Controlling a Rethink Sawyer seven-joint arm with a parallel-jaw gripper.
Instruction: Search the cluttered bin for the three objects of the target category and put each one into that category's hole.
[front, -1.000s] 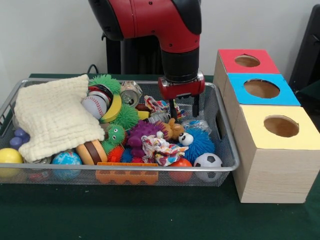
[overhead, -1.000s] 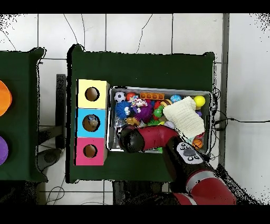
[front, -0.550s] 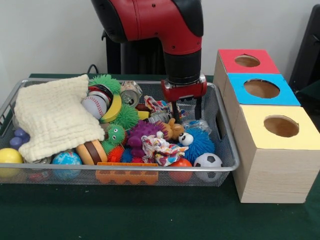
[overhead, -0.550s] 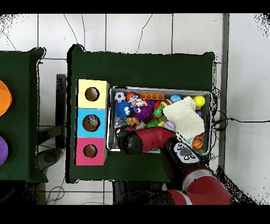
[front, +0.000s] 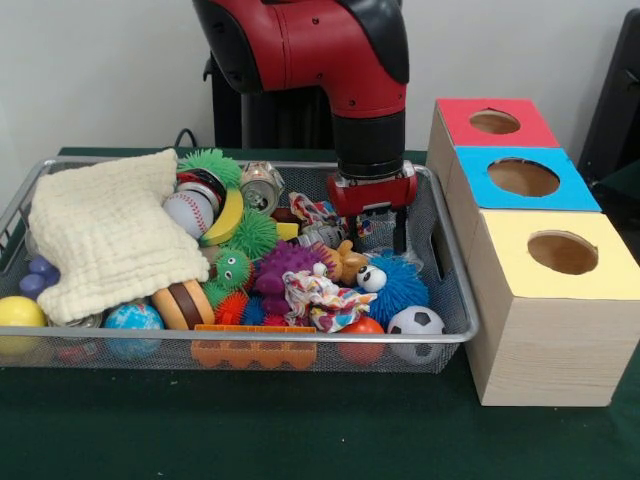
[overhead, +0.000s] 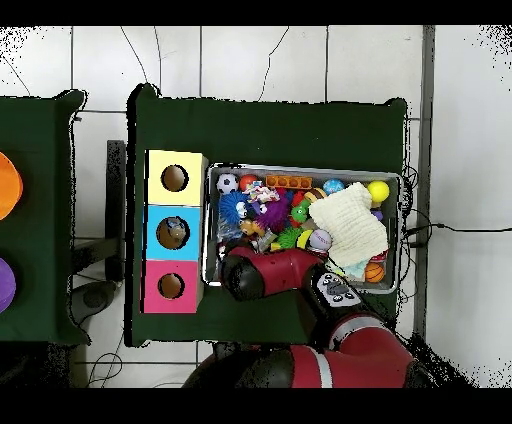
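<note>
Because the bin (front: 455, 300) sits just left of the three-hole box (front: 540, 300) on the tabletop (front: 300, 430), any pick needs only a short carry right to reach a hole; that looks like the reason for the side-by-side layout. The gripper (front: 377, 240) hangs low over the bin's far right part, its two dark fingers spread apart with nothing between them, so it is open and empty. Judged from the pose, it is lining up on the clutter just below: a patterned wrapper (front: 312, 210) and a small brown animal toy (front: 348, 258) lie near its tips, and a clear plastic piece (front: 392, 250) lies right beside them. Which category is the target cannot be told from the views. Candidates lie well mixed: the blue spiky ball (front: 400, 285), purple spiky toy (front: 290, 262), green spiky balls (front: 212, 165), soccer ball (front: 415, 322), baseball (front: 188, 212), globe ball (front: 132, 318), yellow ball (front: 18, 312) and a can (front: 262, 185). The cloth (front: 105, 235) drapes over the left half and likely hides more, so searching there would mean shifting it. In the overhead view the arm (overhead: 275, 272) covers the bin's edge nearest the robot, the cloth (overhead: 350, 222) shows pale, and the blue hole (overhead: 175, 233) seems to hold something already, though that is unclear. The yellow (front: 562, 252) and red (front: 494, 122) holes look empty.
</note>
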